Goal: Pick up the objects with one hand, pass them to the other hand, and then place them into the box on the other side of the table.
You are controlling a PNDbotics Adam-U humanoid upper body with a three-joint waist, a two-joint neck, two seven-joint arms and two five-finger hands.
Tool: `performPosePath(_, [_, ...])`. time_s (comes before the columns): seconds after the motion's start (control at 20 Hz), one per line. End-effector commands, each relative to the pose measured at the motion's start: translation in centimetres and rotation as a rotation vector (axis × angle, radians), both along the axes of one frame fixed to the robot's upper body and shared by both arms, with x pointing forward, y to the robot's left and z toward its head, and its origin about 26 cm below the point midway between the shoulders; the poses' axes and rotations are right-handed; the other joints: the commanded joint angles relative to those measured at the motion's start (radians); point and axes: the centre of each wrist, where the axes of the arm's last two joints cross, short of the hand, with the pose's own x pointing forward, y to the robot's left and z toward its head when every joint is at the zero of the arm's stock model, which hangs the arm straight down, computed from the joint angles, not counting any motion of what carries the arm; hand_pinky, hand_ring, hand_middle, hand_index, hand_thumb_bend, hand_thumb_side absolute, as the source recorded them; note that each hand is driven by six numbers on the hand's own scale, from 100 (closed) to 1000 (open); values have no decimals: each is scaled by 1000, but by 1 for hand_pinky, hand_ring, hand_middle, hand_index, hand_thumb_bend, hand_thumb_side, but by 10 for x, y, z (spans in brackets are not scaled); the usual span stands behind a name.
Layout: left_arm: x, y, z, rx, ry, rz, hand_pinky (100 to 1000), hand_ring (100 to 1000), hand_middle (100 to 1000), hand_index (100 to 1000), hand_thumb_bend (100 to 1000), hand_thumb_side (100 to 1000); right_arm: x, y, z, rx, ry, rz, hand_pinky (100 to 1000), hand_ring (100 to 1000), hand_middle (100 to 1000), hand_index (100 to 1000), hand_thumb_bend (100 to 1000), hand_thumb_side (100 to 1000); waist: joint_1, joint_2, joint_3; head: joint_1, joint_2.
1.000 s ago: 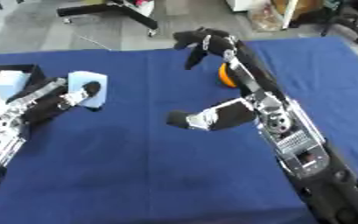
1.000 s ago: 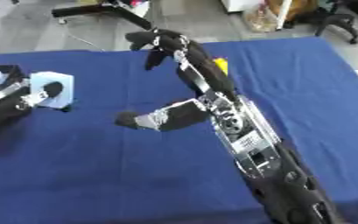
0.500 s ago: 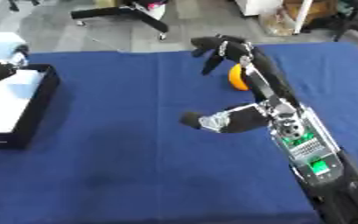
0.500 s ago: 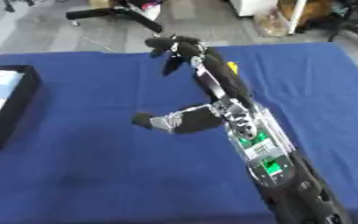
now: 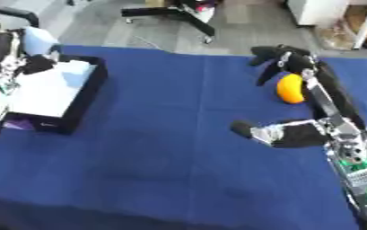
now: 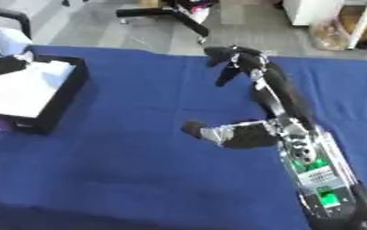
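One orange object (image 5: 290,88) — just beside right hand (image 5: 279,59)

The orange object (image 5: 290,88) just beside the right hand (image 5: 279,57) shows only in the left eye view; in the right eye view the fingers cover it entirely. Its shape is round. The left hand (image 5: 31,63) is smeared by motion at the picture's left edge, so its fingers cannot be made out. The pale blue thing (image 5: 38,39) above that hand is blurred too. The black box (image 5: 89,87) under the hand is cut off at the left edge, its white contents indistinct.
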Motion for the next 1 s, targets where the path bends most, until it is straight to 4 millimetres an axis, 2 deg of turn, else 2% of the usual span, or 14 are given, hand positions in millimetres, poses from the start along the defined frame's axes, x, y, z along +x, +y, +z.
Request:
performPosePath(0.05, [3,9,12,90,44,6,769,814,734,812,537,398,0,-3,6,-6,-19,1,547,509,647,850,657,490,4,-15,-2,29,-3])
performPosePath(0.1, [3,10,11,107,74,1,788,841,772,836,581,439,0,-3,6,-6,-19,1,548,509,647,850,657,490,5,-15,-3,30,-3])
performPosePath(0.2, [3,13,12,146,119,0,856,910,874,908,739,571,0,-3,6,-6,-19,2,548,508,644,850,657,490,5,-16,-5,30,-3])
performPosePath(0.3, [2,16,14,193,154,10,896,942,930,947,854,647,0,-3,5,-8,-18,2,548,506,641,850,656,489,6,-16,-6,29,-3])
performPosePath(0.4, [1,18,19,241,159,34,905,953,949,955,859,664,0,-3,5,-12,-17,2,548,505,638,850,656,489,7,-17,-7,27,-3])
performPosePath(0.5, [0,18,27,261,130,49,904,964,956,949,804,659,1,-4,5,-15,-17,0,549,504,636,850,655,489,7,-18,-6,25,-3])
performPosePath(0.65, [-2,11,39,197,31,15,898,981,940,926,638,635,2,-6,6,-20,-22,-8,550,505,638,851,653,488,7,-18,-4,21,-3])
performPosePath(0.7, [-3,5,44,142,-18,-21,890,994,926,900,469,649,3,-8,7,-24,-26,-15,553,508,643,854,649,485,6,-18,-3,17,-3])
performPosePath(0.75, [-5,-1,49,71,-72,-67,889,997,924,893,429,652,5,-10,9,-29,-29,-25,553,509,644,855,649,483,5,-18,-2,12,-3])
performPosePath(0.8, [-7,-8,53,-2,-123,-120,879,998,915,874,318,672,7,-12,10,-33,-30,-37,552,509,646,856,648,475,4,-18,-1,6,-3])
performPosePath(0.9, [-14,-28,60,-181,-234,-290,867,991,901,851,237,707,15,-20,13,-45,-24,-81,548,507,648,857,646,446,1,-18,2,-18,-3])
performPosePath(1.0, [-23,-49,66,-361,-326,-467,854,972,878,835,205,730,28,-29,13,-53,13,-136,542,505,651,858,642,406,-2,-17,6,-58,-3])
